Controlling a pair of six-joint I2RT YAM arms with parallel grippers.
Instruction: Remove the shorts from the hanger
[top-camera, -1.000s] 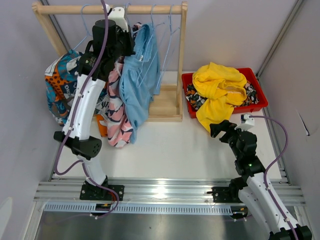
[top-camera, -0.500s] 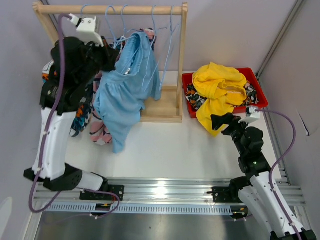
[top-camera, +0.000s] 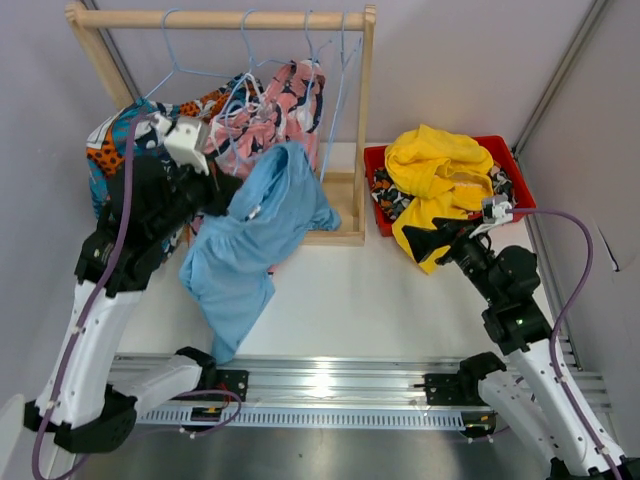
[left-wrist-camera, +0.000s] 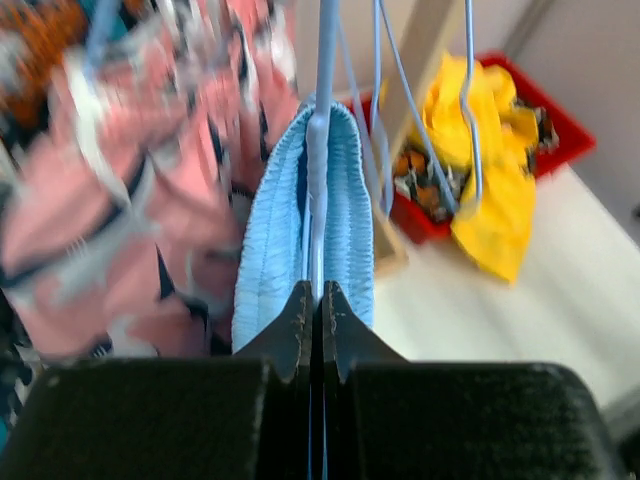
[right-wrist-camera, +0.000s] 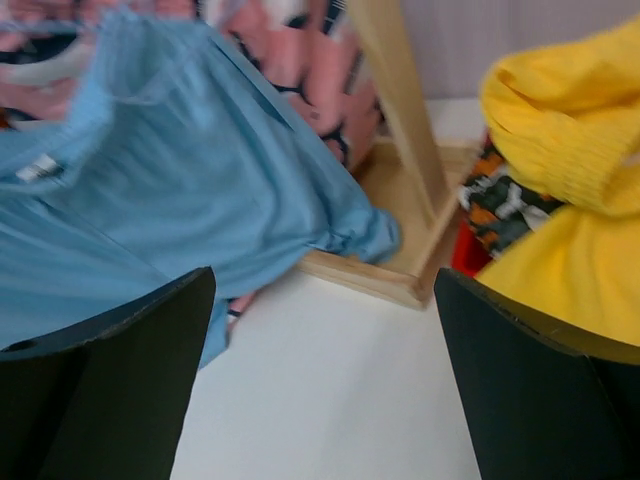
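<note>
Lowered, blue shorts (top-camera: 250, 240) sag over white table (top-camera: 380, 300).

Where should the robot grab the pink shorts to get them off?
Probably the bunched upper part of the pink shorts, coming from the front, on the table side. The blue shorts hide the lower part, the wooden bar blocks the way from above, and the bunched cloth gives a thick fold to pinch.

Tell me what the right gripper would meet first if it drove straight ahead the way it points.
Probably the bunched corner of the light blue shorts, with the wooden rack base just behind; depth ahead of the right gripper is unclear.
</note>
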